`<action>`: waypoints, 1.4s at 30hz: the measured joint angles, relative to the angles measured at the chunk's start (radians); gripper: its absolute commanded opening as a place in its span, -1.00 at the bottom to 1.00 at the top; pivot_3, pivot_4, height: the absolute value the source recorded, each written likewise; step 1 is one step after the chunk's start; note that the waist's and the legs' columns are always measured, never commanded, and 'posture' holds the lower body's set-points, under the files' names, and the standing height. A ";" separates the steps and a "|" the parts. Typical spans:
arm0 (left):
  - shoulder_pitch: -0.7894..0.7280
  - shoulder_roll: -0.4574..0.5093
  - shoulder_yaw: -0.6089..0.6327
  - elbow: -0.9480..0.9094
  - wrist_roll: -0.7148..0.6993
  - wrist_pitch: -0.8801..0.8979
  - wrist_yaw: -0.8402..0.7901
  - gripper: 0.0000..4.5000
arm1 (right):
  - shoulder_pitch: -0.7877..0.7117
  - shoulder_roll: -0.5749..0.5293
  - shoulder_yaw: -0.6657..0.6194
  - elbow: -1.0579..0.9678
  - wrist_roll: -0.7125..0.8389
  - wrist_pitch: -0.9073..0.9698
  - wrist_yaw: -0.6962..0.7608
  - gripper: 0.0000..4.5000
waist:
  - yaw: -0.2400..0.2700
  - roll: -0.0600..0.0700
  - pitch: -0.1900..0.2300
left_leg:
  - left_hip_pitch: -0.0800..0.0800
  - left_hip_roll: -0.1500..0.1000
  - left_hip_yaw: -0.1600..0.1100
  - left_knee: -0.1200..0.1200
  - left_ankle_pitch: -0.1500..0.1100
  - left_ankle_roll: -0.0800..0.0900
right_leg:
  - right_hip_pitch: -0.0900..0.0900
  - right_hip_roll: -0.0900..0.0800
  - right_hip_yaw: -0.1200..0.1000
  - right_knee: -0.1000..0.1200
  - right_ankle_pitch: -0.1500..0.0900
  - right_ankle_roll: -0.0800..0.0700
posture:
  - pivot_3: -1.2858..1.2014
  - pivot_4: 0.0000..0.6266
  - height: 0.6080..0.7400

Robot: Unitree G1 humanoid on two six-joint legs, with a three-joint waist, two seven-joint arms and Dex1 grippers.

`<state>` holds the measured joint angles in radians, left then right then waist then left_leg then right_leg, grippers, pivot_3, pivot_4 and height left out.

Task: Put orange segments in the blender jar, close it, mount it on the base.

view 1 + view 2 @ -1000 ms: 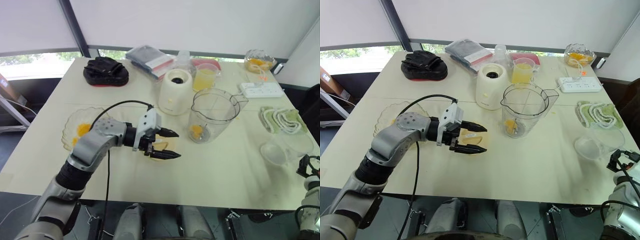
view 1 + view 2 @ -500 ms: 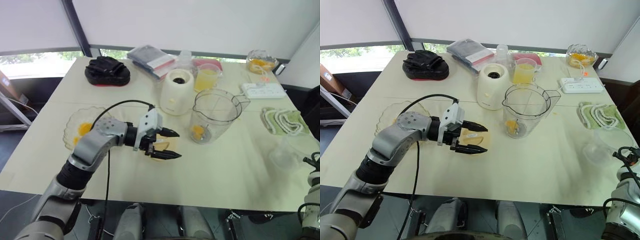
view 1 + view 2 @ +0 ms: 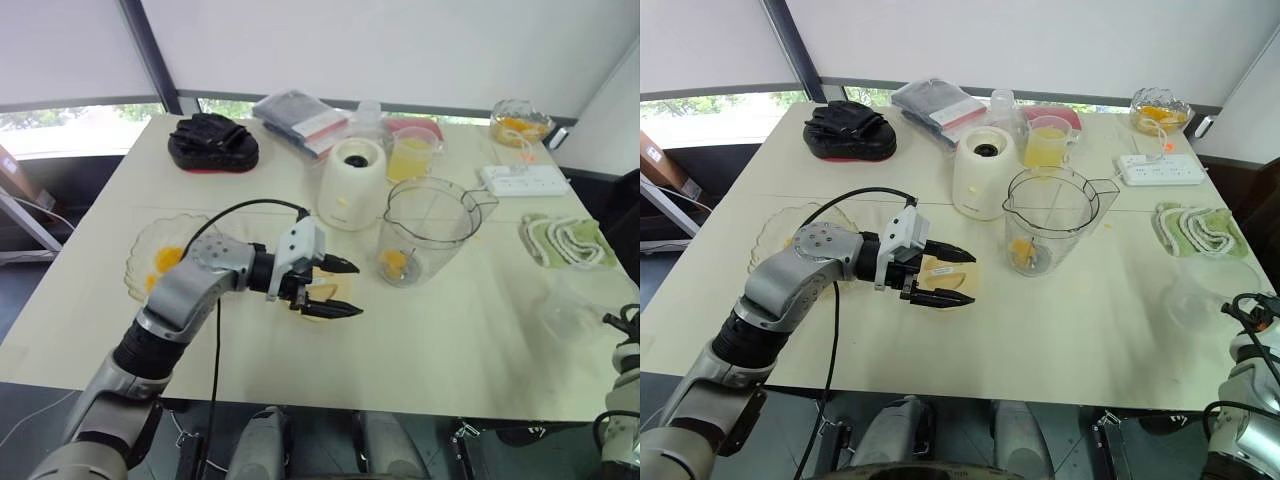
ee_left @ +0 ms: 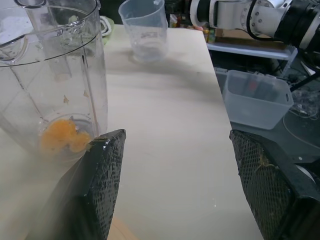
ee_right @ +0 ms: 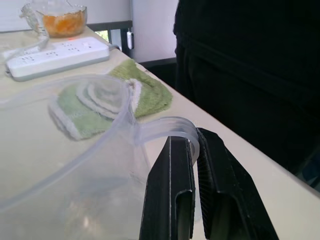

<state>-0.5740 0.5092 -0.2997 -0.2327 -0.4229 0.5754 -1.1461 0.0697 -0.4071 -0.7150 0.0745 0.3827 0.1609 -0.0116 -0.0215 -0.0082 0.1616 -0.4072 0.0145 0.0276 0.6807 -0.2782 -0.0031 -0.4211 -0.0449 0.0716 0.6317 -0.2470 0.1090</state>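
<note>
Left gripper: your left gripper [image 3: 343, 288] hangs low over the table [image 3: 430, 340], pointing toward the jar, fingers spread wide with nothing between them. A flat cream-yellow piece lies on the table under the fingertips; I cannot tell what it is.
Right gripper: your right gripper [image 5: 195, 165] is clamped tight on the curved handle of a clear measuring cup [image 5: 75, 165] at the table's right edge. In the left wrist view the cup [image 4: 144, 27] stands upright, mouth up.
Jar: the jar [image 3: 428, 232] stands upright and uncovered on the table, just beside the left fingertips and apart from them, spout on its left side and handle on its right side.
Segments: one clump of orange segments [image 4: 62, 140] sits at the bottom of the jar. More lie in the scalloped dish [image 3: 150, 262] behind your left forearm.
Base: the base [image 3: 352, 183] stands upright just behind and left of the jar, dark socket facing up, nothing mounted on it.
Juice cup: a cup of yellow juice [image 3: 412, 155] sits just right of the base, behind the jar.
Right side: a green and white cloth [image 3: 562, 240] lies near the measuring cup; a white power strip [image 3: 522, 180] lies beyond it, and a glass bowl of orange pieces [image 3: 518, 122] sits at the far corner.
Far left: black gloves [image 3: 212, 140] rest on the far side of the table.
</note>
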 measured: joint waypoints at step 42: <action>-0.048 -0.049 -0.002 0.107 0.045 -0.059 -0.001 0.54 | -0.570 -0.180 0.186 -0.389 0.095 0.395 -0.091 -0.98 | 0.003 0.002 0.003 | -0.002 0.000 0.000 -0.001 0.000 0.000 | -0.003 0.000 0.000 0.000 0.000 0.000 | 0.03 -0.52 1.00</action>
<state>-0.6217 0.4598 -0.3018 -0.1254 -0.3776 0.5167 -1.1471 -0.5006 -0.5873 -0.5286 -0.3144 0.4780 0.5562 -0.1025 -0.0188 -0.0058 0.1642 -0.4092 0.0143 0.0278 0.6795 -0.2784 -0.0026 -0.4241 -0.0448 0.0713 0.6316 -0.2469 0.1094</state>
